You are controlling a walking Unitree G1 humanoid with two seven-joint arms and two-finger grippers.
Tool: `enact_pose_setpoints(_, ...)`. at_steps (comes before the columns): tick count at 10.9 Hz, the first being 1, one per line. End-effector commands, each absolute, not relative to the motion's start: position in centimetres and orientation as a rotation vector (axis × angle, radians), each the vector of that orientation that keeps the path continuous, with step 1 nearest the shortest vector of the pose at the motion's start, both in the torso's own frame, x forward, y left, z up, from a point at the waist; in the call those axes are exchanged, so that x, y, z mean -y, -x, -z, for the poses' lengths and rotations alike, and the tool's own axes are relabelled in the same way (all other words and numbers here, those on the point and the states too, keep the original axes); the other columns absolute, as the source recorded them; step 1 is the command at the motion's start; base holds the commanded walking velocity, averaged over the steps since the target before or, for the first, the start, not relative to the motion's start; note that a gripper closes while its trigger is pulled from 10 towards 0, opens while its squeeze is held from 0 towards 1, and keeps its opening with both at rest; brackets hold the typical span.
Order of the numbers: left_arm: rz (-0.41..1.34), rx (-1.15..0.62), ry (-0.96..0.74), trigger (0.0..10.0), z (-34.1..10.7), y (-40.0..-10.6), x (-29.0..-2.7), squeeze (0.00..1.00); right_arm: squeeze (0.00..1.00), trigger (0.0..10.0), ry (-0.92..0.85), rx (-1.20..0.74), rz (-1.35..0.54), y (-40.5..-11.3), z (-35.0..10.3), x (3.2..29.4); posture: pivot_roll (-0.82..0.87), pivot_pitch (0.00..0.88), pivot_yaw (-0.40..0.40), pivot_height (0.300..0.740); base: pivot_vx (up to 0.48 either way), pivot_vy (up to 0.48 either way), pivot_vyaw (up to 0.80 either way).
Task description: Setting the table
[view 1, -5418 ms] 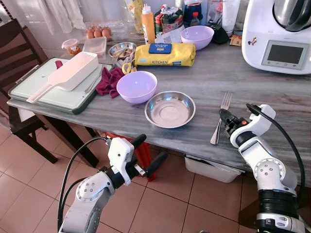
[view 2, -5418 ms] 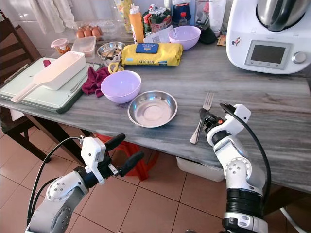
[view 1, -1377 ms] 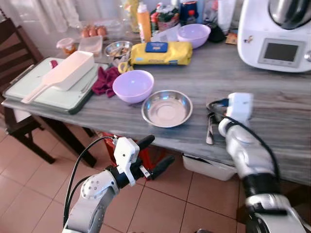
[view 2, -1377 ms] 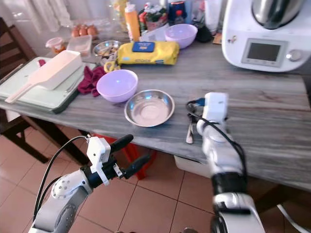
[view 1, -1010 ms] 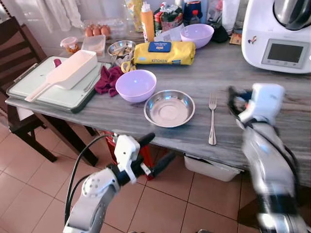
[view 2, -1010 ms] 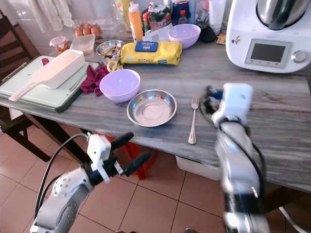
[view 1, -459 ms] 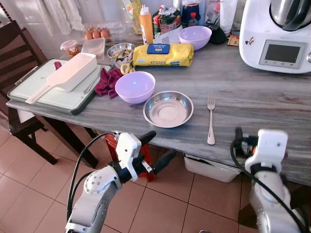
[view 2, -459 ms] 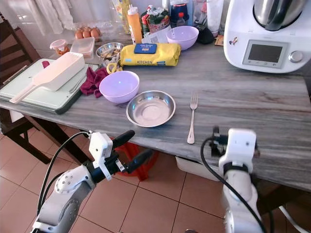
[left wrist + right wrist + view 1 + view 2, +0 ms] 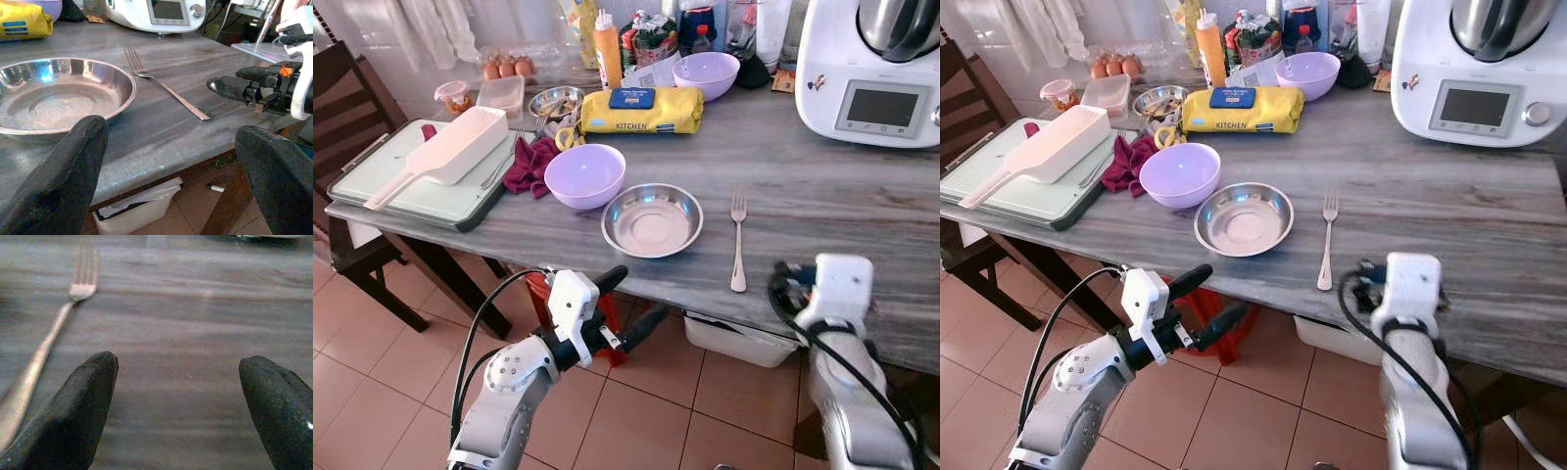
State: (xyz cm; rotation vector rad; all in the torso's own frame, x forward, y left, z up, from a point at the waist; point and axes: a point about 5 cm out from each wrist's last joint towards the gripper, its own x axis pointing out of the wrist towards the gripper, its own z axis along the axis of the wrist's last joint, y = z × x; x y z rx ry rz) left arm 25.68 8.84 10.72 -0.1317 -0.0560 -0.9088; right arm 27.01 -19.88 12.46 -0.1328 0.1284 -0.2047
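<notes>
fork (image 9: 738, 238) flat on table (image 9: 822, 196), just right of steel bowl (image 9: 652, 218) | right gripper (image 9: 181, 411) wide, empty, near handle | left gripper (image 9: 628, 302) wide, in front of table edge, above table height

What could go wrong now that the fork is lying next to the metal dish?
The fork lies with its handle end close to the table edge, and the right claw hangs open just beside that end; a careless swing might knock it to the floor. The left claw, open in front of the table edge near the metal dish and higher than the tabletop, could bump the tabletop if it lowers.
</notes>
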Motion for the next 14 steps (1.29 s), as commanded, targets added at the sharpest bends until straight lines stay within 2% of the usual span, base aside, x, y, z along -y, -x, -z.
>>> enact_pose_setpoints(1, 0.896, 0.032, 0.121, 10.0, -10.1, -25.5, -9.2, 0.0, 0.27, 10.0, 0.121, -0.17, 0.147, -27.3, -11.9, 18.6, -0.14, 0.095, 0.128, 0.74, 0.0, 0.0, 0.0)
enact_pose_setpoints(3, 0.893, 0.031, 0.121, 10.0, -10.0, -25.5, -9.3, 0.0, 0.27, 10.0, 0.11, -0.196, 0.097, -27.4, -11.9, 17.3, -0.13, 0.098, 0.123, 0.74, 0.0, 0.0, 0.0)
enact_pose_setpoints(8, 0.894, 0.032, 0.119, 10.0, -9.9, -25.7, -9.5, 0.0, 0.27, 10.0, 0.085, -0.282, 0.124, -26.6, -10.9, 17.7, -0.14, 0.092, 0.131, 0.74, 0.0, 0.0, 0.0)
enact_pose_setpoints(14, 0.899, 0.044, 0.112, 10.0, -10.6, -25.6, -9.3, 0.0, 0.27, 10.0, 0.053, -0.251, 0.074, -28.0, -11.3, 16.2, -0.13, 0.092, 0.134, 0.74, 0.0, 0.0, 0.0)
